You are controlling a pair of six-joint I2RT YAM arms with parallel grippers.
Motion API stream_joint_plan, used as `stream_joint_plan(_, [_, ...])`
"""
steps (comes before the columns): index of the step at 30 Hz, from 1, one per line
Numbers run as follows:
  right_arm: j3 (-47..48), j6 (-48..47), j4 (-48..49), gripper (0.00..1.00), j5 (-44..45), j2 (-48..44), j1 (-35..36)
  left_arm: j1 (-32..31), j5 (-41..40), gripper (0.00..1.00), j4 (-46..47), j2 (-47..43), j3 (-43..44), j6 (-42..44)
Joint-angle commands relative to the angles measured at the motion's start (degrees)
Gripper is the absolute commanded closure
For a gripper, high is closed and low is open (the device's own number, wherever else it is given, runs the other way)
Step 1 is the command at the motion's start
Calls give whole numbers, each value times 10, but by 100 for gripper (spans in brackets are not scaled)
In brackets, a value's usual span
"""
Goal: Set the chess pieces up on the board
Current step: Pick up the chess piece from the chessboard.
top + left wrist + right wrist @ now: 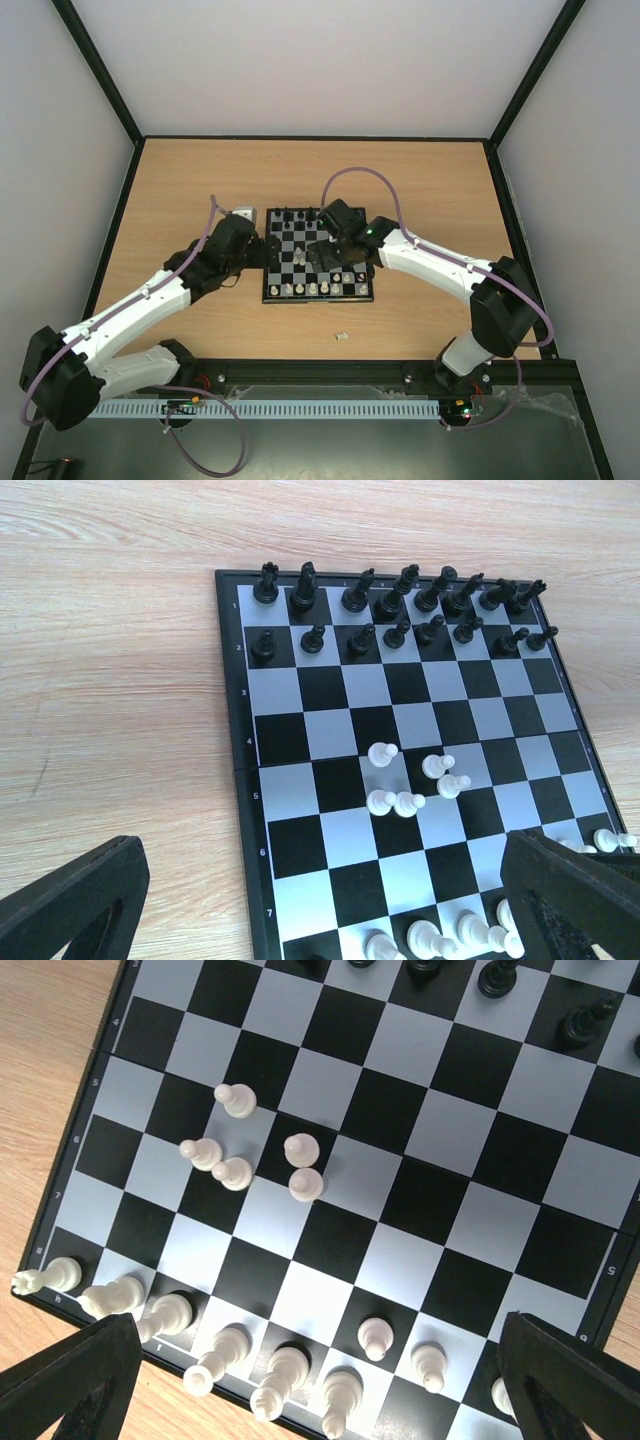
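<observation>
Left gripper (322,845) and right gripper (315,1325) gape wide, empty. White pawns (232,1172) huddle at the right's eleven o'clock; pinching one may topple neighbours.

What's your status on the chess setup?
Left gripper open, right gripper open over board. Black pieces in two rows; five white pawns clustered mid-board. Nothing blocking.
</observation>
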Motion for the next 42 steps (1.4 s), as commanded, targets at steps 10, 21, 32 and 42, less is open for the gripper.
stream_joint_plan(10, [81,-13,-17,4,-38,51,6,8,-12,1,-25,-46,-9,-8])
stream_joint_plan(21, [166,-23,-26,38,-42,143,26,11,-20,0,-39,-91,-15,-9])
stream_joint_plan(32, [215,-29,-54,55,16,231,28,18,-14,0,-30,-85,-22,-4])
stream_joint_plan(42, [232,-35,-44,70,-4,255,28,23,-9,1,-25,-81,-27,-3])
